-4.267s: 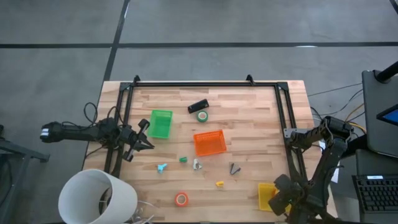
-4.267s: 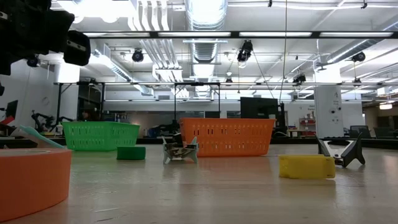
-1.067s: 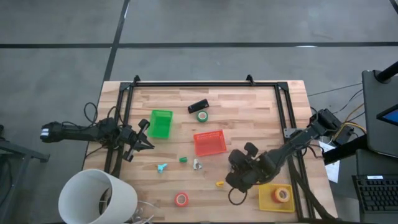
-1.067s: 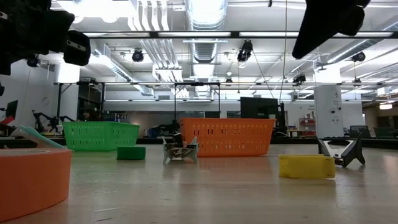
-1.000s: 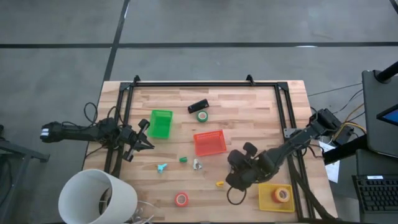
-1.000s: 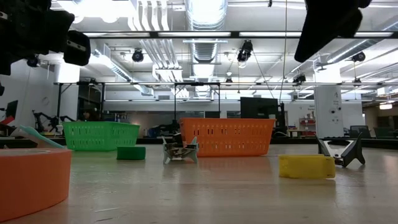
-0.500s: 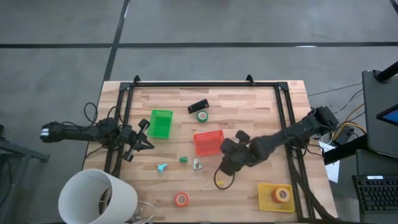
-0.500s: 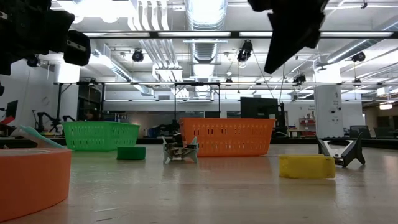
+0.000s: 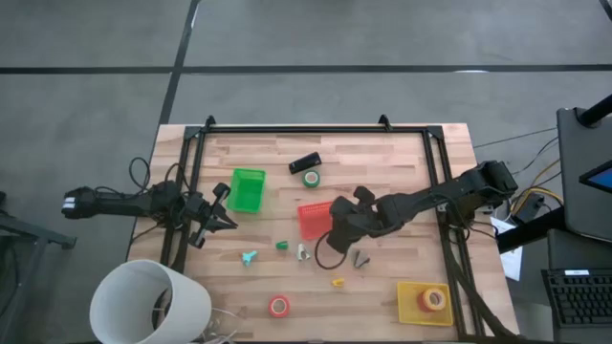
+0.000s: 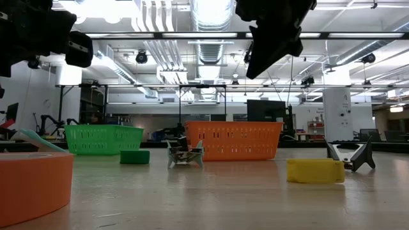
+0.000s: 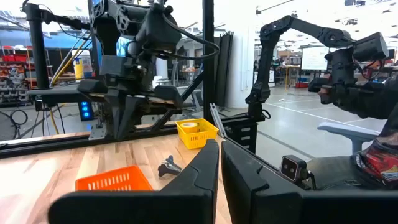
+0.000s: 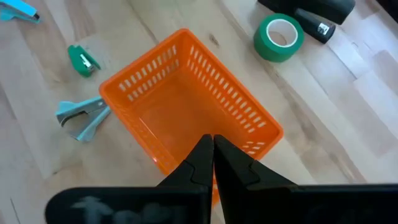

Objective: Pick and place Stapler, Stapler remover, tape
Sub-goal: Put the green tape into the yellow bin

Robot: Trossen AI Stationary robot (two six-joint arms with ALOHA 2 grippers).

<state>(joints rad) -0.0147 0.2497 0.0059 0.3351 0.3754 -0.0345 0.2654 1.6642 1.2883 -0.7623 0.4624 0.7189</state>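
My right gripper (image 9: 333, 227) hangs shut and empty above the orange basket (image 9: 314, 216), over its right near side; its wrist view looks down into the basket (image 12: 186, 106). The black stapler (image 9: 304, 162) and a green tape roll (image 9: 311, 178) lie flat beyond the basket. A grey staple remover (image 9: 303, 251) and a dark one (image 9: 360, 258) lie nearer. An orange tape roll (image 9: 278, 306) lies flat by the near edge. Another tape roll (image 9: 433, 298) rests inside the yellow basket (image 9: 409, 304). My left gripper (image 9: 226, 212) waits shut at the table's left side.
A green basket (image 9: 247, 189) stands left of the orange one. Small pieces lie on the wood: a light blue one (image 9: 249, 257), a green one (image 9: 282, 245), a yellow one (image 9: 338, 282). A black frame (image 9: 316, 127) borders the table. A white bucket (image 9: 148, 304) stands off the near left corner.
My right gripper has travelled from beside the yellow basket toward the table's left and far edges, passing over the dark staple remover, and now hangs over the orange basket. It has closed and carries nothing. No object has moved.
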